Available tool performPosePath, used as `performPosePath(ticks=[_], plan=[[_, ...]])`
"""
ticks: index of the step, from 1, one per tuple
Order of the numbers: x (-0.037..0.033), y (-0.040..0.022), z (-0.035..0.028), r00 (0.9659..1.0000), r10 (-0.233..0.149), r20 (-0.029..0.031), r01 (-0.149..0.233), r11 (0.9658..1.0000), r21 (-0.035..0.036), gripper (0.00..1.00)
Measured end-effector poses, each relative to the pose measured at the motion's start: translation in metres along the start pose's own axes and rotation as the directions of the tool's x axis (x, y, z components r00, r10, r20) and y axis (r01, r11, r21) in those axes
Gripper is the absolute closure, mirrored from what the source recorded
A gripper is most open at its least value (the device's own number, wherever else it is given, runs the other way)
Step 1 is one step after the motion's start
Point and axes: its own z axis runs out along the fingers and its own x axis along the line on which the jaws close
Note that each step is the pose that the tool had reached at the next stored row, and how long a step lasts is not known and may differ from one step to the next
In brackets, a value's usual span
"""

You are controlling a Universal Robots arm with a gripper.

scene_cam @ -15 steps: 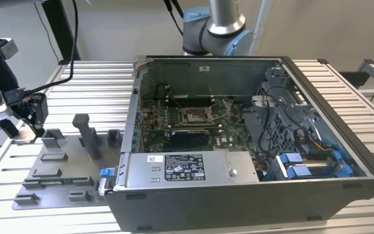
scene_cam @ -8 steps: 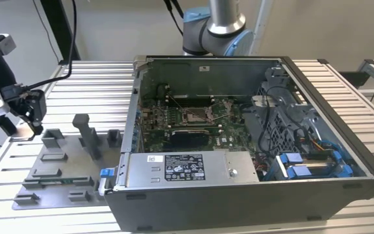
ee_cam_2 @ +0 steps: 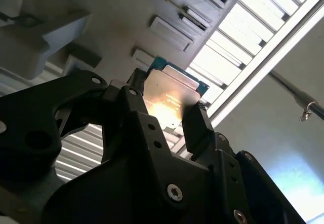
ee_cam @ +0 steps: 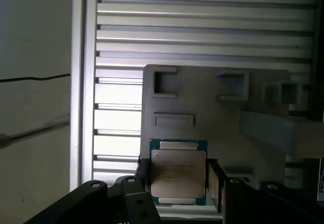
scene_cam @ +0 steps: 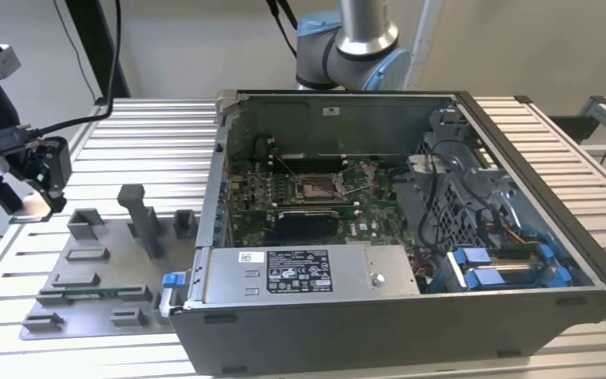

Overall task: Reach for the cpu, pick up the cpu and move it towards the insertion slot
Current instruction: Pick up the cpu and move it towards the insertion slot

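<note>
Ribbed metal desk [ee_cam: 202, 26] lay under the pincer [ee_cam_2: 167, 107], which pinched the cpu [ee_cam: 178, 172] by opposite edges, beside the grey fixture plate [ee_cam: 228, 127] at the desk's edge. Farther off, the insertion slot [scene_cam: 319, 187] sat inside the open computer case [scene_cam: 387, 332]; keeping the cpu level and clearing the case wall seemed wise.
</note>
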Motion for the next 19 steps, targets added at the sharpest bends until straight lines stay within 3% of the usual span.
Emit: performPosePath(ticks=[19], plan=[[0.0000,0.0007,-0.0222,1.0000,0.000,-0.0001,0.000,1.0000,0.0001,1.00]])
